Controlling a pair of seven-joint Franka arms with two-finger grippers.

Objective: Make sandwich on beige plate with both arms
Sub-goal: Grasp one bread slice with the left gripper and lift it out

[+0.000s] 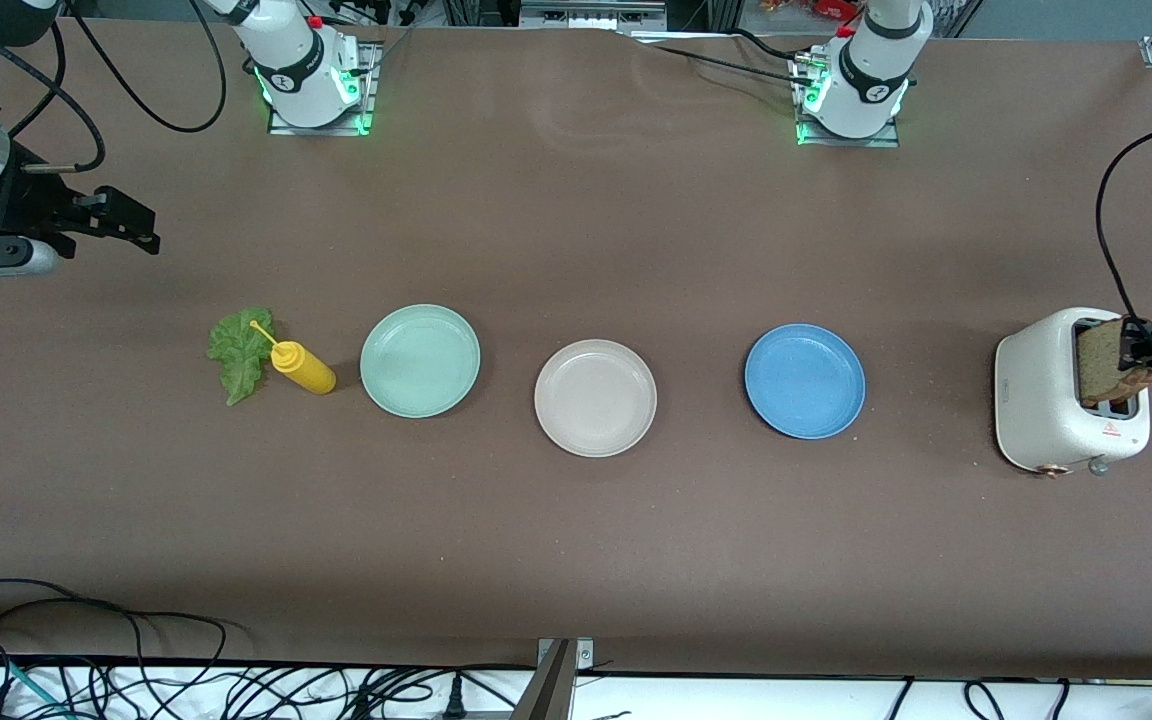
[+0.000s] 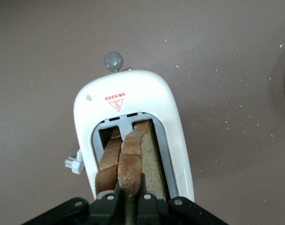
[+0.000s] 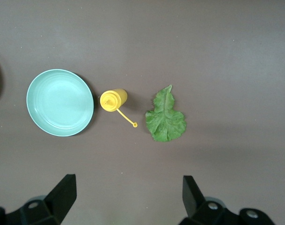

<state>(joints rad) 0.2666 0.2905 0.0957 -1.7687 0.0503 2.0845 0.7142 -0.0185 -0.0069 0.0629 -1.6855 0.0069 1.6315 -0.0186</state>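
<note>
The left tool (image 1: 1136, 345) is cut off at the frame edge in the front view, so only its black fingers and part of its white housing show, clamped on the upper edge of a bread slice (image 2: 141, 157) that stands partly out of the white toaster (image 1: 1046, 400). In the left wrist view the fingertips (image 2: 144, 199) pinch the brown crust, and a second slice (image 2: 108, 161) sits lower in the neighbouring slot, its bottom hidden by the toaster body. The toaster stands at the left arm's end of the counter (image 1: 576, 560). The right tool (image 1: 131, 225) hangs over the right arm's end of the counter, fingers spread wide and holding nothing. The beige plate (image 1: 595, 397) lies bare in the middle, round and shallow with a raised rim, between a mint green plate (image 1: 420, 360) and a blue plate (image 1: 804, 381). The lettuce leaf (image 1: 239, 352), ruffled and green, lies flat beside a yellow squeeze bottle (image 1: 303, 367) whose nozzle stops short of its edge.
</note>
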